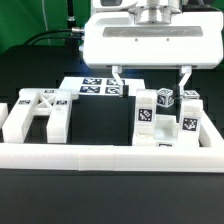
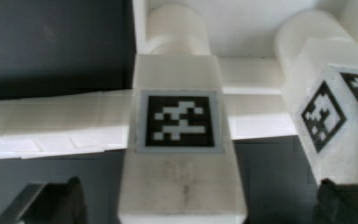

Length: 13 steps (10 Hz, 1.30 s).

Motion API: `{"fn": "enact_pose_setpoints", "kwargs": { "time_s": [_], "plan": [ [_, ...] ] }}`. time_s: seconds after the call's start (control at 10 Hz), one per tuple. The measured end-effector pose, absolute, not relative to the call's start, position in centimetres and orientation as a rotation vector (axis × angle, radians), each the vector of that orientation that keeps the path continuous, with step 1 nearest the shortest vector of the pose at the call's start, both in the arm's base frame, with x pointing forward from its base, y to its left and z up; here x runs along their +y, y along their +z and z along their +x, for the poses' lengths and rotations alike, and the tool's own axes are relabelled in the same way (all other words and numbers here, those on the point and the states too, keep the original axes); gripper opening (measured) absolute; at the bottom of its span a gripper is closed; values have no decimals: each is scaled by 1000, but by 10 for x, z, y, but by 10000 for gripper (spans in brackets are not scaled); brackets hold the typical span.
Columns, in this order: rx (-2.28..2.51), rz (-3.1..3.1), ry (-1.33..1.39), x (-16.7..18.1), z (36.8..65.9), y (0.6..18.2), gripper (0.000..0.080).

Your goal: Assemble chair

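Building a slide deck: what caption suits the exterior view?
Open gripper hangs above white chair parts on a black table.

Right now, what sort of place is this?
Probably a robotics lab test bench: loose white chair parts bearing square black-and-white tags inside a white border rail, a flat marker board, and a robot gripper hanging open above them.

The gripper [image 1: 151, 89] hangs at a tilt from the wrist [image 1: 155, 12], its broad white body level across the exterior view. Its two thin fingers [image 1: 119, 80] stand spread wide apart. In the wrist view only their dark tips [image 2: 51, 203] show.
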State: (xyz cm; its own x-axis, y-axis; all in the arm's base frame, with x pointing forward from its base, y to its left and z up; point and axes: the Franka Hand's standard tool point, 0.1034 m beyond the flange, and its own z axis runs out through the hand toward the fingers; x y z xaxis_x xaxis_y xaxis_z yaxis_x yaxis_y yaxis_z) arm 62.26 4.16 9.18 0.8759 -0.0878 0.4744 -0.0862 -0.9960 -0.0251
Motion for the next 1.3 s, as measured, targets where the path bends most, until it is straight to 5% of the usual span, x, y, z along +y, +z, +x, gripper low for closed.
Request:
{"fn": "enact_pose_setpoints", "kwargs": {
  "time_s": [0.9, 1.3],
  "plan": [
    [108, -3063, -667, 42, 624, 89, 649],
    [95, -3087, -143, 33, 621, 95, 649]
  ]
}}
